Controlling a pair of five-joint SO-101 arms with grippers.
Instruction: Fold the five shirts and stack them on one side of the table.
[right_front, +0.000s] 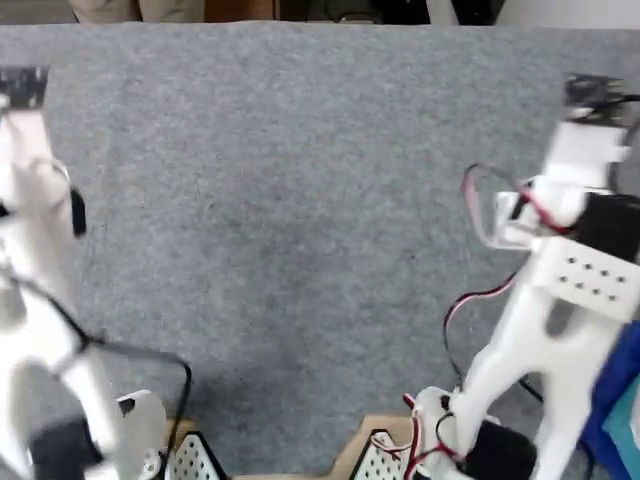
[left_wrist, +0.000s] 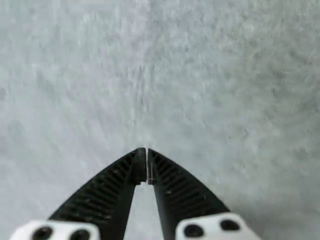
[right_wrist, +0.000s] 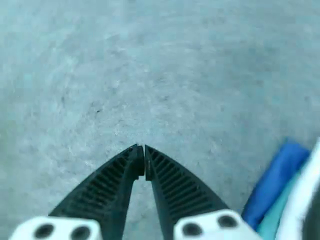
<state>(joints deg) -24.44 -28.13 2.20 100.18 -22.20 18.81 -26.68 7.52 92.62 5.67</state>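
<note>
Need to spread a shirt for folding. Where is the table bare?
The gray mat lies bare across its middle and far side, between the left arm and the right arm. It is crowded along the near edge, at the bases and cables, and at the near right corner, with blue and teal cloth.

From up top you're looking at the gray tabletop (right_front: 300, 200) spread right across the middle. Your left arm (right_front: 35, 250) hugs one side edge and your right arm (right_front: 570, 270) stands along the opposite one, both white. Red and white wires (right_front: 478, 297) loop off the right arm, and a black cable (right_front: 150, 353) trails from the left one. A bit of blue and teal cloth (right_front: 615, 390) pokes in just beside the right arm, at the near corner.
</note>
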